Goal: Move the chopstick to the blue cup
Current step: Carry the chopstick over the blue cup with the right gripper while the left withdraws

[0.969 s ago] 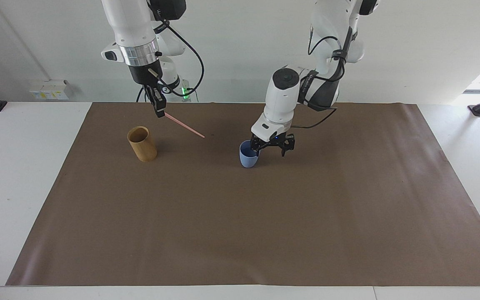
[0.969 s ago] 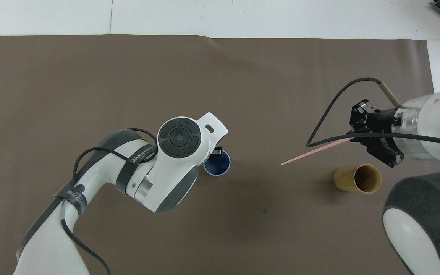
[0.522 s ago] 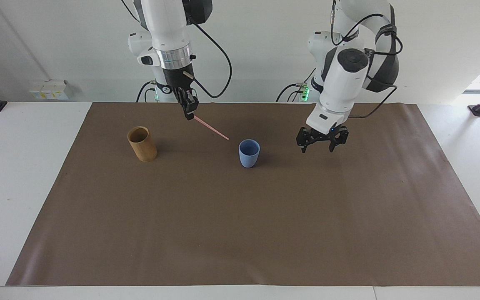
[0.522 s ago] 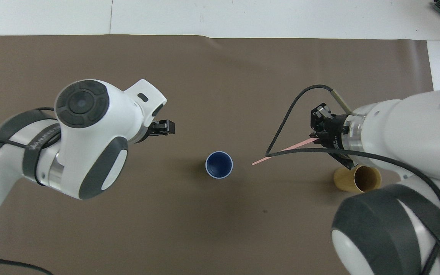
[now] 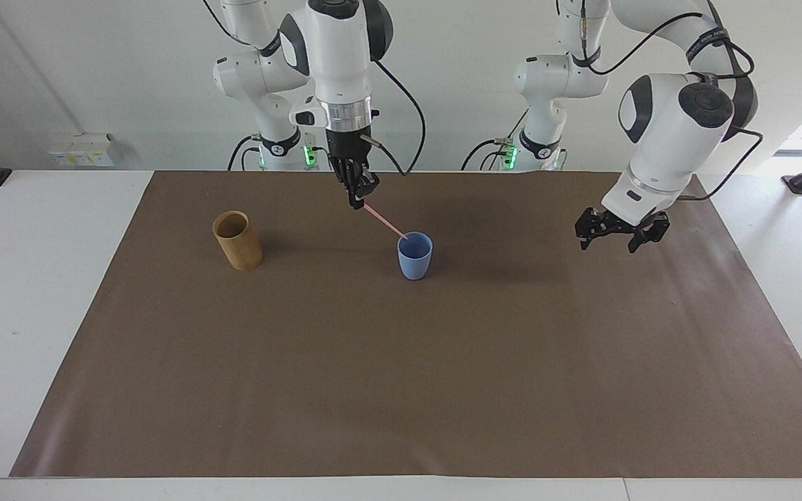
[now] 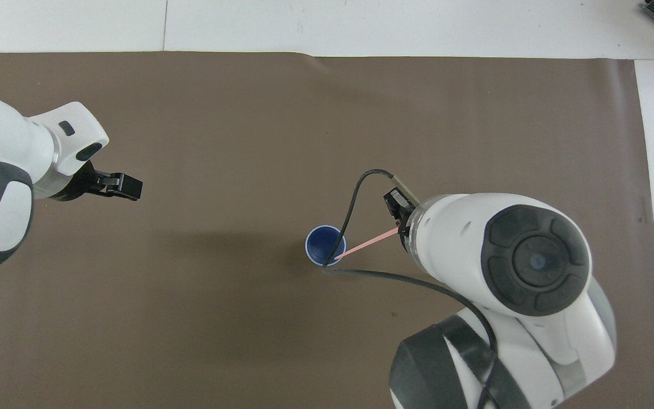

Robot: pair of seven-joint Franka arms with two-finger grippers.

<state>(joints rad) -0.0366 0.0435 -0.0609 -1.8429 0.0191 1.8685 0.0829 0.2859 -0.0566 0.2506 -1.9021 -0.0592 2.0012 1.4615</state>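
Chopstick (image 5: 385, 222) pinched in right gripper (image 5: 357, 200), tip seemingly at blue cup (image 5: 415, 256) rim; release early, it tips out. Left gripper (image 5: 614, 236) wide open, moving away.

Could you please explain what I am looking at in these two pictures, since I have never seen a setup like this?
These are two white robot arms at a table covered by a brown mat. One picture is taken from across the table, facing the robots; the other looks down from above their end. On the mat stand a blue cup and, toward the right arm's end, a tan cup. The right gripper is shut on a thin pink chopstick, which slants down so that its tip sits at the blue cup's rim. The left gripper hangs open and empty over the mat, moving away from the cup.
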